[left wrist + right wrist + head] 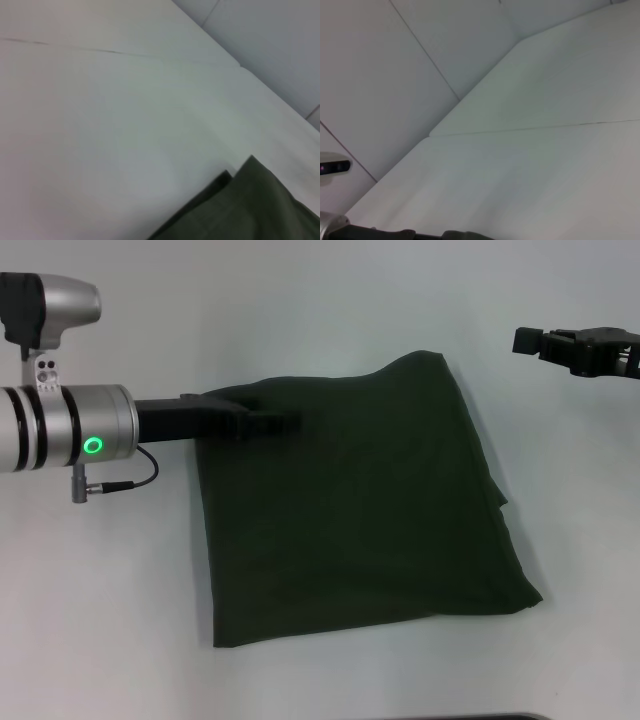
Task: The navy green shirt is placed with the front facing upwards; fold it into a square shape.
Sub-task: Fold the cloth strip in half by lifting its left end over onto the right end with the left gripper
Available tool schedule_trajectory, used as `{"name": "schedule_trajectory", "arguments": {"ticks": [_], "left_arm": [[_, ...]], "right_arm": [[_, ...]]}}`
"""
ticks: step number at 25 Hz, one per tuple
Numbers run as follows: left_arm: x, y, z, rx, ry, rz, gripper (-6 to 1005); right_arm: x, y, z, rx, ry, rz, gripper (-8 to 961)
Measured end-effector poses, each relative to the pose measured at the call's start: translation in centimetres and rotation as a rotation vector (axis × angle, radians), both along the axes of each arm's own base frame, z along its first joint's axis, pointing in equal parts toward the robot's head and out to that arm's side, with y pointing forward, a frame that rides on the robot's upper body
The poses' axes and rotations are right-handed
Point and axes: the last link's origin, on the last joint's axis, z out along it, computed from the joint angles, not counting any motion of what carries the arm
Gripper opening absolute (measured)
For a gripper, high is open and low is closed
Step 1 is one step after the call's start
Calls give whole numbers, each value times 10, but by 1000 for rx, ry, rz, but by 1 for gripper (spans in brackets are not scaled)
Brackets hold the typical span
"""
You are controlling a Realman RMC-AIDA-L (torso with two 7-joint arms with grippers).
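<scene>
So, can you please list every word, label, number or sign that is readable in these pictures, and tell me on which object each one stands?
None: no text can be read in any view.
The navy green shirt lies folded with only plain green cloth showing; no lettering or neck label is visible.
The left gripper is moving above the shirt's back left part; its arm shows only a lit green ring, not a word.
The right gripper carries no readable marking.
</scene>
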Motion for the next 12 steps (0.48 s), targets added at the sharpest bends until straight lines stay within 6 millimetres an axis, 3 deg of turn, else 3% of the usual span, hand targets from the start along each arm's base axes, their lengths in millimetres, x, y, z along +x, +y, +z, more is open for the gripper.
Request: {"name": "schedule_trajectory", "arguments": {"ticks": [7,12], "left_arm": [[-2,4,6,23,3,8,823],[13,1,15,-6,-65,-44,823]], "right_arm": [[1,-1,0,3,-2,-1,3],[1,0,1,0,-6,2,3]]}}
